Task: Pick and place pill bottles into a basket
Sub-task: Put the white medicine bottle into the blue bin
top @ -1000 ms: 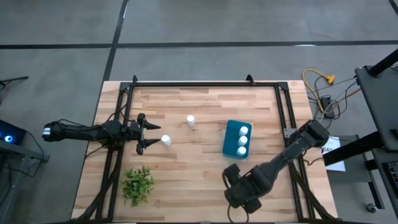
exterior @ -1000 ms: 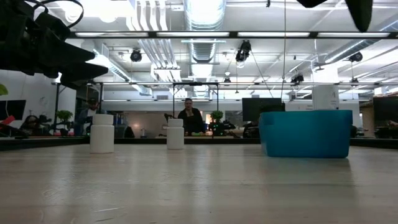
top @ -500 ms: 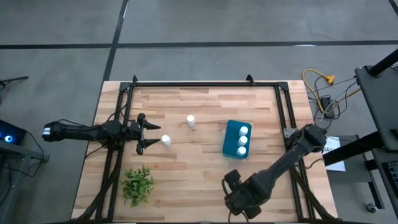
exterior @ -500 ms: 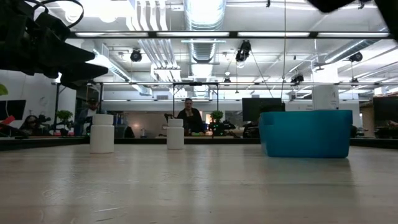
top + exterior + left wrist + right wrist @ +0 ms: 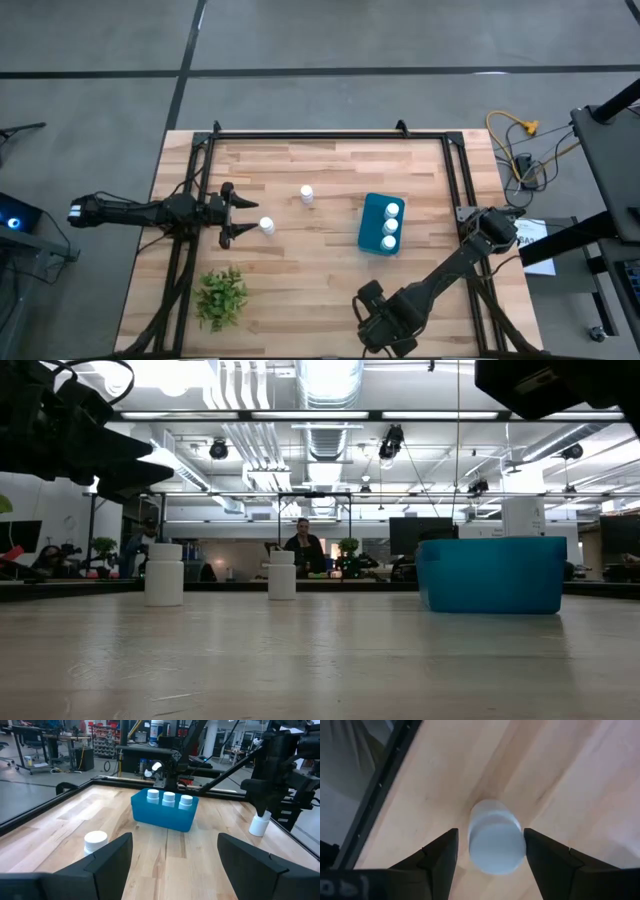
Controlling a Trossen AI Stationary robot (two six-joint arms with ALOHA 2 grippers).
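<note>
1. Wooden planks make the table [image 5: 320,270] — pale boards inside a black frame.
2. At its near edge the right gripper [image 5: 490,851] hangs over one pill bottle [image 5: 496,842], fingers spread on both sides, not holding it.
3. Farther off, the left gripper [image 5: 243,216] waits wide open by another bottle [image 5: 267,226].
4. Three bottles [image 5: 389,226] stand in the teal basket [image 5: 372,232].
5. Far behind — a big room with ceiling lights [image 5: 330,380] and a person [image 5: 303,546].

You are in an open industrial lab or workshop. Note the exposed ceiling ducts [image 5: 330,400] and strip lights, the grey concrete floor [image 5: 320,50], workbenches [image 5: 50,740] and parts racks beyond the wooden tabletop [image 5: 330,280], loose cables [image 5: 515,140], and a person [image 5: 303,546] at a far station.
</note>
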